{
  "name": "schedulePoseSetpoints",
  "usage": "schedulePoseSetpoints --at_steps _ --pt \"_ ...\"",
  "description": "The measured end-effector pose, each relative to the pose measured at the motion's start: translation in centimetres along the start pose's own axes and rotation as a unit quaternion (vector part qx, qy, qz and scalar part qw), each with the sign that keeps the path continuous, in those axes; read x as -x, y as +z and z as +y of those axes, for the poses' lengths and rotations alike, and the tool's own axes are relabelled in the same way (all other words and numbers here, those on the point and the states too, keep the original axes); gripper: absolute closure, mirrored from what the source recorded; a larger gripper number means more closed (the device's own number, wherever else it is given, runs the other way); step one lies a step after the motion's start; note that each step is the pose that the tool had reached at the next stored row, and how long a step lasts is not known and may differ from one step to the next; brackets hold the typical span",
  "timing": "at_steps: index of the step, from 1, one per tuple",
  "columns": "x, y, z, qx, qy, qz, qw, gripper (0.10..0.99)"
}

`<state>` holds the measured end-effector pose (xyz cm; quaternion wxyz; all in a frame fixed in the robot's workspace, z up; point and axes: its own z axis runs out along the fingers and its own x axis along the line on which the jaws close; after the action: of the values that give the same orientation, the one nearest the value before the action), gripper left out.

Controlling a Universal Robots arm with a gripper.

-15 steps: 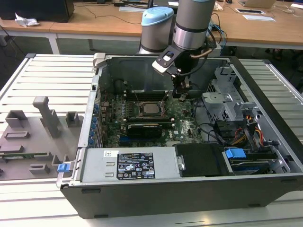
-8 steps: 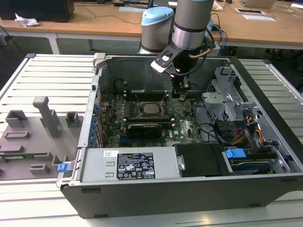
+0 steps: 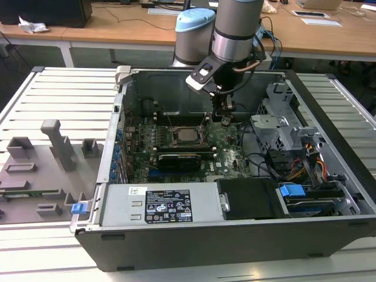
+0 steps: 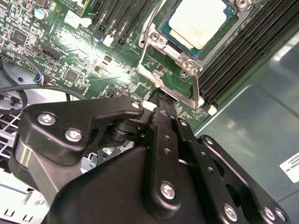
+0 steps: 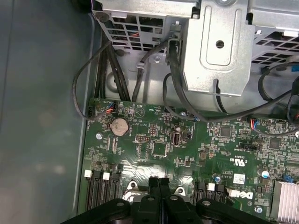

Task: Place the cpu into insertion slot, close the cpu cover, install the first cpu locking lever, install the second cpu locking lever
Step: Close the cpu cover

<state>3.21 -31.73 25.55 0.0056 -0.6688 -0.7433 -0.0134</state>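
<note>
The cpu (image 4: 198,21) is topped with pale, satin-finished metal. The motherboard (image 5: 140,163) is coated in glossy green lacquer, on which glare is reflected. The gripper (image 4: 161,95) is finished in matt black, with bright metal screw heads set into it. The drive cage (image 5: 219,46) is formed of bare, dull-grey sheet metal, perforated in places. The cables (image 5: 117,77) are sheathed in smooth black plastic. The table (image 3: 64,94) is built of ribbed, light-grey metallic slats. The far desk (image 3: 117,23) is surfaced in smooth wood.

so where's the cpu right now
The cpu sits in the insertion slot at the middle of the motherboard, just toward the exterior view's left of the gripper.
</note>
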Motion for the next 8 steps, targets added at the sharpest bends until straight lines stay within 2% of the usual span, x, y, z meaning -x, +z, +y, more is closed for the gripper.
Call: schedulePoseSetpoints --at_steps 8 --pt "-0.02 0.07 -0.19 0.0 0.0 0.0 1.0 0.98"
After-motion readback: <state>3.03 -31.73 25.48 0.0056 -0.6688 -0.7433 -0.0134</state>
